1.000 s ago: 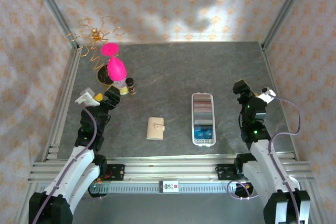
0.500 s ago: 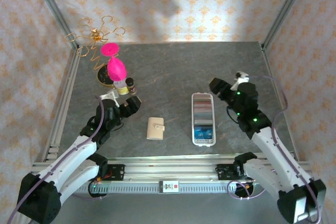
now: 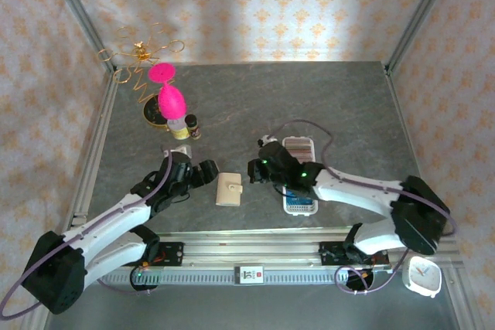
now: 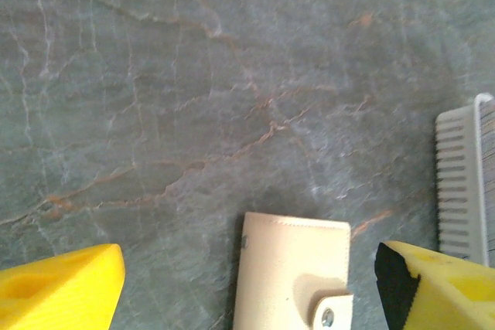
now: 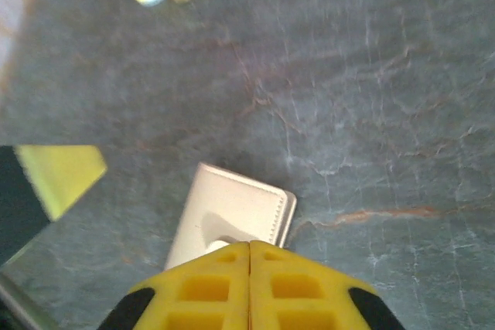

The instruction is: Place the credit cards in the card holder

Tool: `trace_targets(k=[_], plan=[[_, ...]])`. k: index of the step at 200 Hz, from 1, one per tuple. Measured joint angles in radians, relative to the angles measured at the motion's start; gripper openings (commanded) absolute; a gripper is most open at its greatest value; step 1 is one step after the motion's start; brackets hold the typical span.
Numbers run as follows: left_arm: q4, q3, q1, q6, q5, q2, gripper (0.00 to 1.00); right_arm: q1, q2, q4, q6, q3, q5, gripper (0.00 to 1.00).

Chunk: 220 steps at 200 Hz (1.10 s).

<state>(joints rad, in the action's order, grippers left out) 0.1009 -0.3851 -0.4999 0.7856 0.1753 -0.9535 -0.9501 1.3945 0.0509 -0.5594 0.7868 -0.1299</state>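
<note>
Just beside R gripper [image 3: 253, 171]: card holder [image 3: 229, 189]

One card holder [image 3: 228, 189] lies on the desk [image 3: 255, 106]. One white tray [image 3: 299, 142] holds the credit cards [image 3: 300, 201], which are packed too closely to count. At the far left stand one pink goblet shape [image 3: 172, 102], one gold wire ornament [image 3: 143, 52], one round dark tin [image 3: 153, 113] and two small bottles [image 3: 192, 124]. There are two arms, each with one claw: the left claw [image 3: 207, 174] and the right claw [image 3: 254, 169]. One white clock [image 3: 421, 277] sits off the desk's near right corner.
</note>
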Motion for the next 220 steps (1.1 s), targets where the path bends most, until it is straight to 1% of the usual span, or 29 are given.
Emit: trace_targets(k=[19, 58, 86, 125, 163, 198, 209, 220], plan=[[0.006, 0.001, -0.02, 0.0, 0.0, -0.024, 0.82, -0.023, 0.087, -0.023, -0.014, 0.018, 0.0, 0.0], [0.007, 0.002, -0.045, 0.0, 0.001, -0.058, 0.75, -0.049, 0.224, -0.06, -0.032, 0.091, -0.007, 0.0], [-0.001, 0.024, -0.058, 0.003, 0.003, -0.059, 0.73, -0.049, 0.293, -0.079, -0.04, 0.127, -0.008, 0.0], [-0.012, 0.058, -0.071, 0.011, 0.02, -0.059, 0.73, -0.049, 0.331, -0.091, -0.058, 0.129, -0.003, 0.0], [-0.027, 0.06, -0.091, 0.011, 0.037, -0.077, 0.7, -0.049, 0.369, -0.094, -0.081, 0.114, 0.009, 0.0], [-0.077, 0.068, -0.1, 0.026, 0.077, -0.093, 0.63, -0.049, 0.366, -0.153, -0.107, 0.078, 0.014, 0.0], [-0.099, 0.075, -0.104, 0.032, 0.088, -0.093, 0.59, -0.049, 0.364, -0.172, -0.114, 0.067, 0.014, 0.0], [-0.12, 0.082, -0.109, 0.039, 0.103, -0.095, 0.58, -0.049, 0.364, -0.184, -0.121, 0.06, 0.015, 0.0]])
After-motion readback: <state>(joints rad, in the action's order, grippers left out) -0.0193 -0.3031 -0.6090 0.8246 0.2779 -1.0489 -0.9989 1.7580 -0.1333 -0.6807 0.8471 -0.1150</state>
